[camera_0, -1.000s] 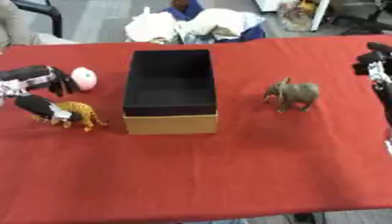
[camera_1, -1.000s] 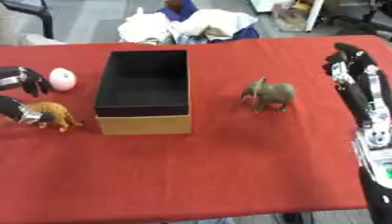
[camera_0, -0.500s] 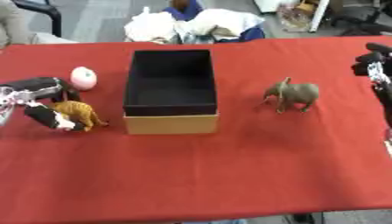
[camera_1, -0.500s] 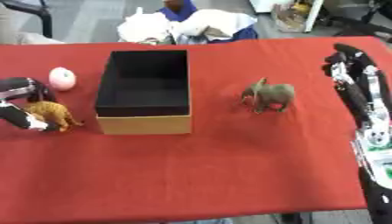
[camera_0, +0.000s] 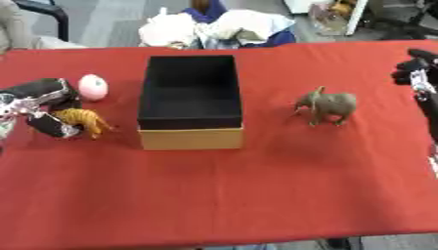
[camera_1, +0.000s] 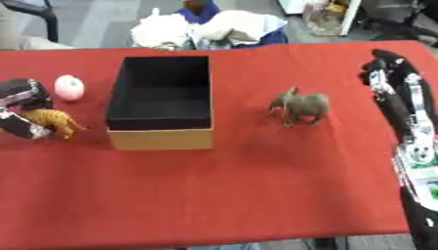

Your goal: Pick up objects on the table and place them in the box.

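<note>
An orange toy tiger point(camera_0: 83, 120) stands on the red table point(camera_0: 219, 195) at the left. My left hand point(camera_0: 38, 100) is at its front end, fingers curled over its back and thumb point(camera_0: 53, 127) below it. A pink ball point(camera_0: 92, 87) lies just behind the hand. The open box point(camera_0: 190, 100), black inside with tan walls, sits mid-table with nothing visible in it. A brown toy elephant point(camera_1: 299, 106) stands to its right. My right hand point(camera_1: 389, 73) hovers at the table's right edge, fingers relaxed, holding nothing.
A heap of white and blue cloth point(camera_0: 218, 29) lies beyond the table's far edge. Chairs and floor show at the back. My right forearm point(camera_1: 415, 146) runs down the right side of the view.
My left hand has shifted from beside the pink ball down onto the tiger's front end and curled round it. The elephant, box and right hand have stayed put.
</note>
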### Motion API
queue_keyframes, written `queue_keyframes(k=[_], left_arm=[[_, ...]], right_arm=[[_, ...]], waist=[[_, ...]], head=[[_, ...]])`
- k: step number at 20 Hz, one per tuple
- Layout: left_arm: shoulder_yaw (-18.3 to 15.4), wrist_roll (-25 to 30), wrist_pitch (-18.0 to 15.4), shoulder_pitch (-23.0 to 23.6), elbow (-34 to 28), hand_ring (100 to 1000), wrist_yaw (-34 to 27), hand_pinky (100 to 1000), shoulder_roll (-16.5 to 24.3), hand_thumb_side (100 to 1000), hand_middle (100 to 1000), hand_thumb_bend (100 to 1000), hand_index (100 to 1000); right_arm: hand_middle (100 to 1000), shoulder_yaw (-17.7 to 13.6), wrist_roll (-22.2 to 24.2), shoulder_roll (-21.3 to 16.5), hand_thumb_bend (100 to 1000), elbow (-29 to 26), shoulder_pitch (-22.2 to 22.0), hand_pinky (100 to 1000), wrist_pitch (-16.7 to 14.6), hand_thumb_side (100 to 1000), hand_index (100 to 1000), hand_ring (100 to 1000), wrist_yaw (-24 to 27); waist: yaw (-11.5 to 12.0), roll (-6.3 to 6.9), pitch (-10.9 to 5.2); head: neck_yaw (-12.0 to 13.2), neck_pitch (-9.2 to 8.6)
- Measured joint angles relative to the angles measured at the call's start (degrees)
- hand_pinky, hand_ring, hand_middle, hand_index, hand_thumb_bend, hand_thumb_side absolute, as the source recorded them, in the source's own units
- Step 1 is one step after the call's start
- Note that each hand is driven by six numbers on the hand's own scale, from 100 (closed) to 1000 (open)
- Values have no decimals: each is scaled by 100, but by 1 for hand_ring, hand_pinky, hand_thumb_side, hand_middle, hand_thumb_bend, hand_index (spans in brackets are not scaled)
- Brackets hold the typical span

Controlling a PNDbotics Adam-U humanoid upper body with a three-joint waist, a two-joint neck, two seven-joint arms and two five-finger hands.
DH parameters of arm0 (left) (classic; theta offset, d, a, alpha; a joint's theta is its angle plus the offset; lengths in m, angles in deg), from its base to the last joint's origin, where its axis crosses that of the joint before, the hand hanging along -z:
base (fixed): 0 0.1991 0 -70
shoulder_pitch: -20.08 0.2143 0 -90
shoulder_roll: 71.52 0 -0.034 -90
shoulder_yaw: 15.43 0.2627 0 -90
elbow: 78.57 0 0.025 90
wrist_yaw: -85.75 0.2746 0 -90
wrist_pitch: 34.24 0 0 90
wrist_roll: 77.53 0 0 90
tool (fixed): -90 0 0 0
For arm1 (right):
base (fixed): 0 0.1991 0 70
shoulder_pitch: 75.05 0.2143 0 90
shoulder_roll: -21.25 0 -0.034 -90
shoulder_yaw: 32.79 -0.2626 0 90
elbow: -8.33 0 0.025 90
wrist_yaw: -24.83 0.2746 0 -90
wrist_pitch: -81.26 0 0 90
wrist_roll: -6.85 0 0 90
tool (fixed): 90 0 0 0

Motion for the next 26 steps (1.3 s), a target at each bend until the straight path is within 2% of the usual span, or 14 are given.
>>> queue_keyframes(k=[4,10,18,22,26], left_arm=[[-113,-137,157,-94,-427,223,-269,369,1,100,190,214,344],[-238,-293,415,-677,-817,227,-408,378,-131,100,195,250,349],[-192,-570,377,-1247,-393,243,227,392,-1060,100,209,296,361],[-158,-712,257,-1320,-89,255,674,402,-1523,100,222,282,373],[-121,-825,147,-1296,201,291,1015,431,-1895,100,257,311,406]], right_arm=[[612,0,0,0,100,0,-2,657,0,697,824,638,0],[612,7,20,0,100,2,-16,656,-6,701,824,638,14],[611,83,105,47,100,4,12,657,-5,704,824,638,40],[609,116,154,55,100,5,42,657,-8,711,824,637,50],[608,147,187,96,100,6,58,656,-9,712,824,637,72]], waist=[[0,0,0],[-21,1,-18],[-190,0,-38],[-270,16,-36],[-305,36,-32]], head=[[-11,0],[10,0],[127,0],[199,0],[244,0]])
